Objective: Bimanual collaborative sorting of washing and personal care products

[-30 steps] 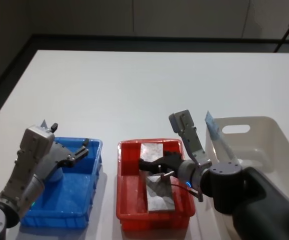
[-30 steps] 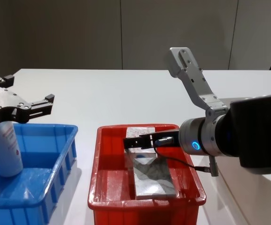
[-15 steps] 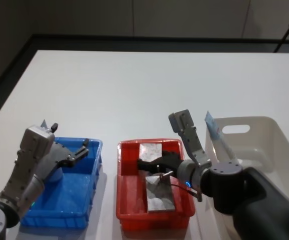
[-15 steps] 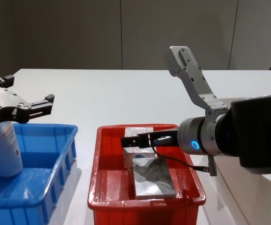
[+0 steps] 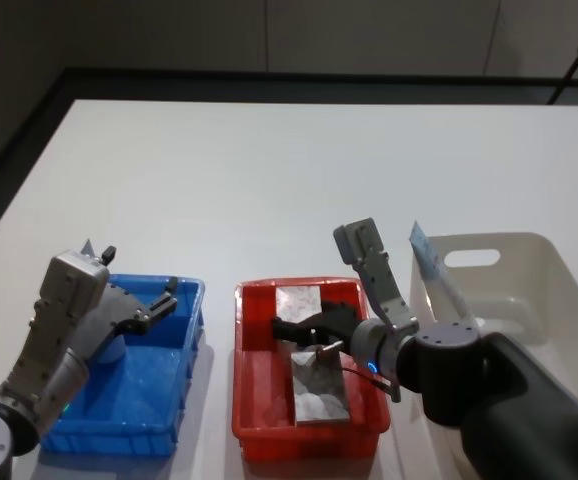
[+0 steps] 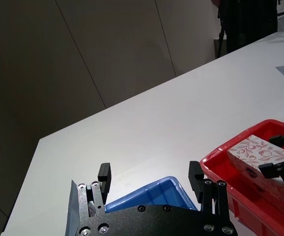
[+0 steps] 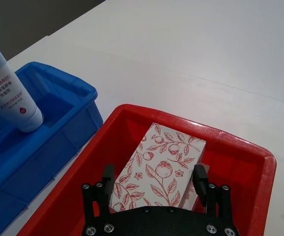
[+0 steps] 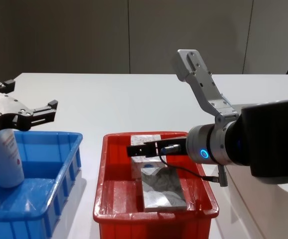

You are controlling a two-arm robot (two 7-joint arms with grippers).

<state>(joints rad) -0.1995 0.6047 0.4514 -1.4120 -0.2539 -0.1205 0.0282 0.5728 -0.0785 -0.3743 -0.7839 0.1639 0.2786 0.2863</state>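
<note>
Item 1, boxes: two small flat white boxes with a pink-red leaf and fruit print, in the red bin [image 5: 254, 420] at the near edge of the tabletop. The near box [image 5: 318, 392] lies flat toward the bin's front wall; the far box [image 7: 157, 169] rests against the back wall. Likely light, stiff card, crushable at the corners; best taken across the narrow sides, not the printed face

Right gripper [image 8: 136, 150]: above the far half of the red bin, fingers [image 7: 107, 175] spread to either side of the far box, holding it

Item 2, tube: tall white squeeze tube [image 8: 6, 157] with red round logo and red text, standing cap-down in the blue bin [image 5: 183, 372] at the near left of the tabletop. Probably soft-walled and slick; hold low on the body, near the cap

Left gripper [image 8: 33, 114]: over the blue bin, fingers [image 6: 104, 175] wide apart, empty

Item 3: another tube [image 5: 431, 265] leans in the white bin [image 5: 552, 262], right side
</note>
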